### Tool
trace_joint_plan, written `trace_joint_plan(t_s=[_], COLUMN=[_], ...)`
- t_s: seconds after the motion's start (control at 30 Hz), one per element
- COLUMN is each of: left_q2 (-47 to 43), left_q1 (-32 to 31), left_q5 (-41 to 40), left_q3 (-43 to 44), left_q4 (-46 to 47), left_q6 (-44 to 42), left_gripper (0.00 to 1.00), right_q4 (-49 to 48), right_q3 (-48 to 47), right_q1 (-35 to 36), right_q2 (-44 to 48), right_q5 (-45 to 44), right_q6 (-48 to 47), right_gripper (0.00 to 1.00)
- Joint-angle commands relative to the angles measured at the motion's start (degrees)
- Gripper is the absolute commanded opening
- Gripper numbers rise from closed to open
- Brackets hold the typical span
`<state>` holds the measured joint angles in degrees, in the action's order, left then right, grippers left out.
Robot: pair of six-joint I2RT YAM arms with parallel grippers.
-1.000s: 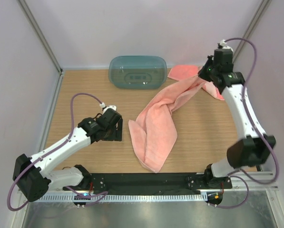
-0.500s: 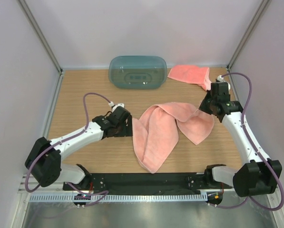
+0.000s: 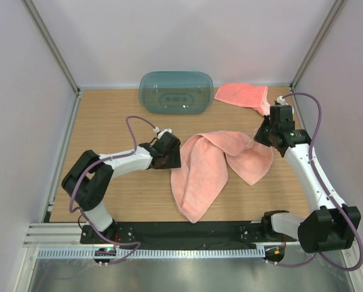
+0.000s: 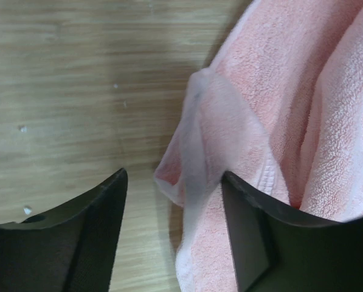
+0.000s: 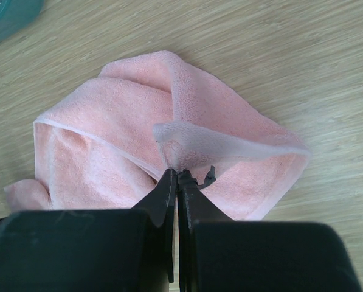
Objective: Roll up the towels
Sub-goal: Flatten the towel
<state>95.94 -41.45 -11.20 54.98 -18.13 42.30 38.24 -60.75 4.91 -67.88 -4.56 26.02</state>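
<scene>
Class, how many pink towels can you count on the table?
2. The big towel lies bunched mid-table; the small towel sits at the far edge, right of the teal tub.

Top external: high, behind arm bases, looks down over whole wooden table (image 3: 108, 121). Left wrist: very close, looks down at left edge of long salmon-pink terry towel (image 4: 278, 91). Right wrist: close, looks down at its right end. Towel common to all views.
</scene>
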Motion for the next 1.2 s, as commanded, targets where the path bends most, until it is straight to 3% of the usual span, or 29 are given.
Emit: trace_joint_plan(t_s=[0.0,0.07,0.2,0.43,0.77,0.87,1.0,1.17], left_q2=[1.52,1.44,-2.50,-12.86,-44.40,-49.17,-53.05,-47.70], left_q1=[0.93,0.93,1.02,1.02,1.11,1.02,1.02,1.37], left_q5=[2.23,2.41,2.41,-2.85,-13.93,-16.30,-18.68,-25.00], left_q3=[2.59,2.33,0.66,1.97,5.57,8.64,13.21,15.42], left_q4=[6.35,6.88,7.76,-4.35,-29.05,-36.96,-44.17,-46.03], left_q6=[1.20,1.73,1.91,-0.72,-4.25,-4.34,-5.91,-8.20], left_gripper=[0.60,0.46,0.00,0.00,0.00,0.00,0.03,0.01], right_q4=[-0.53,0.08,0.87,6.66,17.56,21.25,22.85,18.11], right_q3=[-2.70,-3.23,-4.46,-9.47,-14.57,-17.45,-20.19,-21.60], right_q1=[0.10,0.10,0.19,0.19,0.10,0.19,0.10,0.02], right_q2=[0.73,0.90,1.43,4.15,19.07,21.29,17.80,5.14], right_q5=[0.60,0.34,0.25,-1.41,-2.30,-4.58,-7.22,-5.20], right_q6=[-1.32,-1.59,-1.68,-0.97,0.61,1.05,0.44,2.01], right_gripper=[0.01,0.01,0.01,0.01,0.01,0.01,0.01,0.01])
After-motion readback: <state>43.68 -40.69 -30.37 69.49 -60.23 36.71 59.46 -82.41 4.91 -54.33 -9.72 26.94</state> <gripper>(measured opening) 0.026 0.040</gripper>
